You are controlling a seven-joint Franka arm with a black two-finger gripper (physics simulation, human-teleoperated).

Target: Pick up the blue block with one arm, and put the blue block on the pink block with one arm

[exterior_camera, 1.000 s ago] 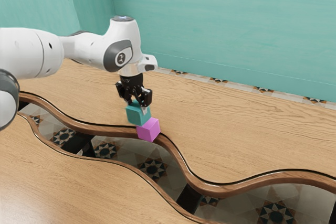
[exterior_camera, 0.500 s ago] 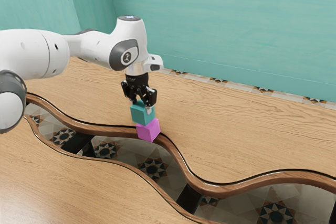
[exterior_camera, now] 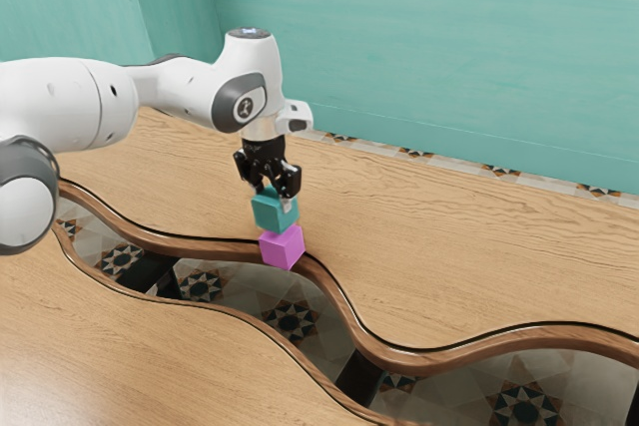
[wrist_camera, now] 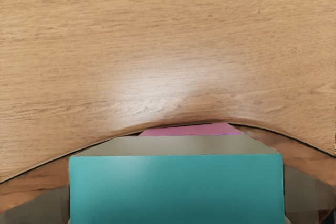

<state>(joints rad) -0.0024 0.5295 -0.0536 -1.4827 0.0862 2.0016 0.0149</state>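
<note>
One black gripper [exterior_camera: 272, 196] hangs from the arm, its fingers clamped on the upper part of the blue block [exterior_camera: 275, 214], which sits directly under the hand. That block is straight above the pink block [exterior_camera: 282, 248], but I cannot tell whether their faces touch. The pink block stands on the wooden table [exterior_camera: 449, 246], right at its curved edge. From the wrist, the blue block [wrist_camera: 176, 187] covers most of the pink one [wrist_camera: 191, 129].

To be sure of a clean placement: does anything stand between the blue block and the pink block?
Nothing visible does. The pincer holds the blue block right above the pink block, with no object between them. Whether they already touch, I cannot tell.
</note>
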